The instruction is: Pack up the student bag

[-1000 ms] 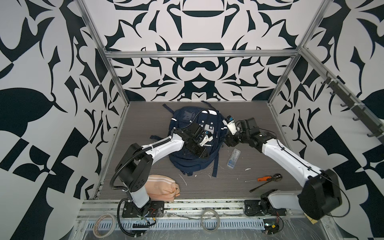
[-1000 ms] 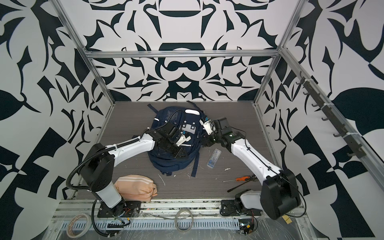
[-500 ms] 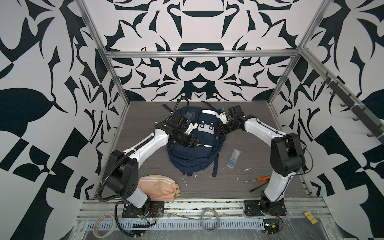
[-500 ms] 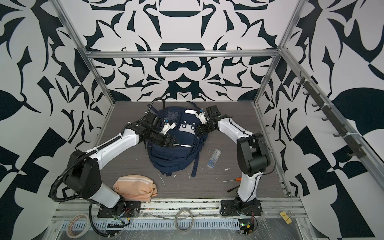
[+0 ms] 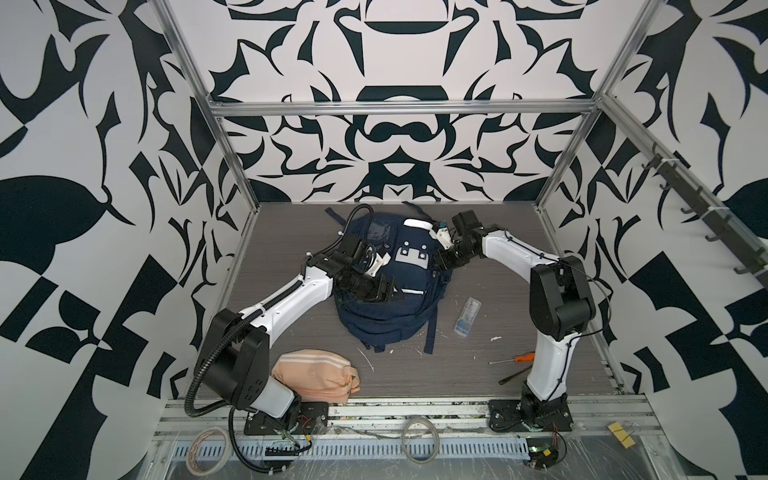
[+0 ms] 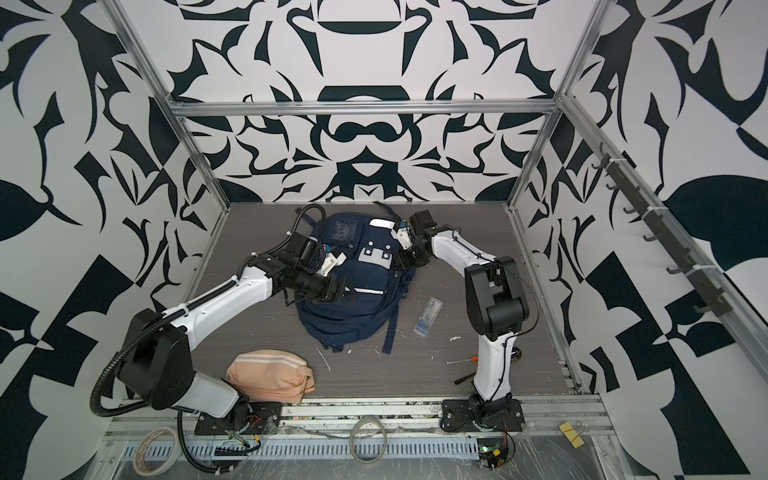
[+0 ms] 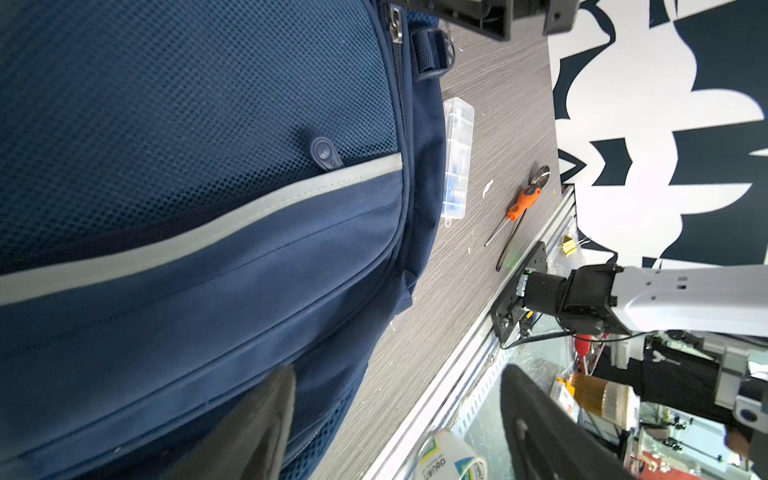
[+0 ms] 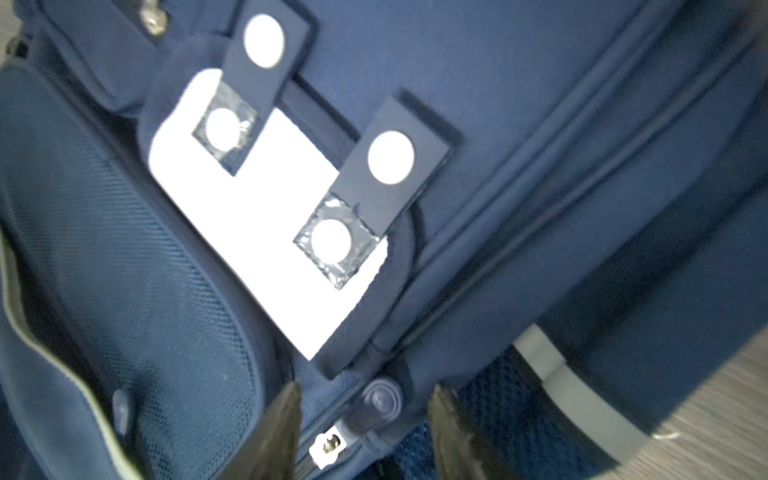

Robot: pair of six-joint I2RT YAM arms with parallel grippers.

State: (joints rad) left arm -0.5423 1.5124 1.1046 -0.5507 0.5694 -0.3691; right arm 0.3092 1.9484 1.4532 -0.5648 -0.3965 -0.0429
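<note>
The student bag [image 5: 386, 328] [image 6: 345, 320], a navy backpack with a grey-white studded patch, lies flat in the middle of the table. My left gripper [image 5: 392, 295] [image 6: 347, 293] hovers over its lower front by a reflective stripe. In the left wrist view the left gripper [image 7: 395, 432] is open and holds nothing, with the bag [image 7: 208, 270] beside one finger. My right gripper [image 5: 440, 266] [image 6: 401, 259] is at the bag's right edge. In the right wrist view the right gripper [image 8: 365, 436] is open, its fingers on either side of a round zip pull [image 8: 380, 401] without touching it.
A peach-pink pouch [image 5: 316, 374] lies at the front left by the left arm's base. A clear plastic box [image 5: 467, 316] [image 7: 457, 162] lies just right of the bag. An orange-handled screwdriver [image 5: 515, 358] and a black tool [image 5: 513, 376] lie at the front right.
My left gripper has opened and pulled back over the bag's lower front. My right gripper has moved in to the bag's right edge and its jaws have narrowed. The bag has stayed where it was.
</note>
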